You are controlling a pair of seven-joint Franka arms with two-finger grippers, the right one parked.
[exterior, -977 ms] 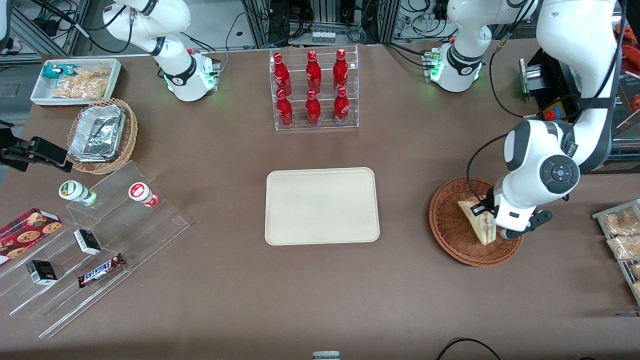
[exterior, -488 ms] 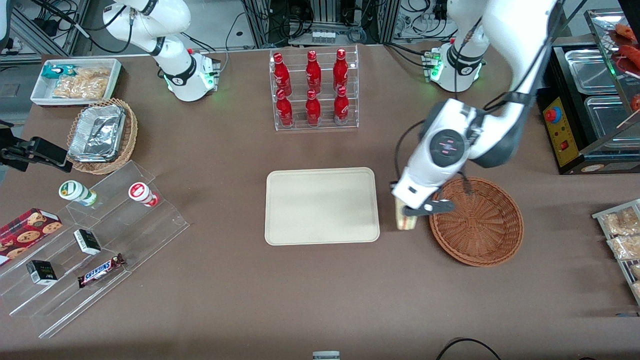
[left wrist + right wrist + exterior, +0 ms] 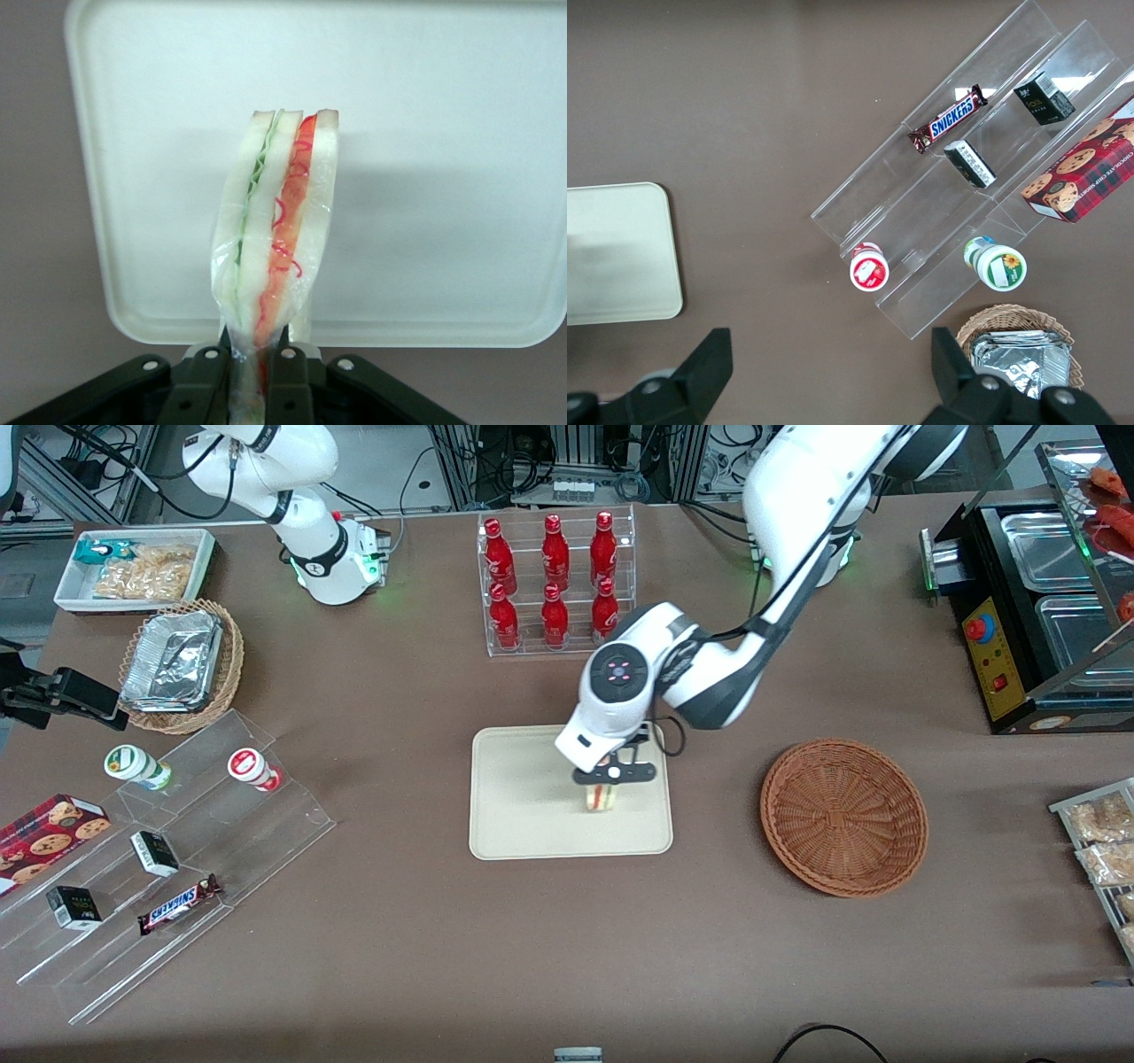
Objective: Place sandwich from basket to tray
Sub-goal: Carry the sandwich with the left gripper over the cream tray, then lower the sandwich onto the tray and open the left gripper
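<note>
Front view: end effector (image 3: 608,776) over the tray (image 3: 532,824), clamped on the sandwich (image 3: 602,797), striped edge pointing down above the tray's half nearer the working arm. Cannot tell whether sandwich touches tray. Basket (image 3: 843,815) alone on the desk (image 3: 567,957), well apart from the tray, toward the working arm's end. Rack of red bottles (image 3: 555,581) farther from the camera than the tray.

Left wrist view: fingers (image 3: 286,381) pinched tight on the sandwich (image 3: 276,230) at its narrow end, wrap crinkled between them. Green and red filling stripes facing the camera. Tray (image 3: 443,133) underneath, its shadow faint on it.

Right wrist view: one end of the tray only; candy bar (image 3: 948,118) and cups on clear steps.
</note>
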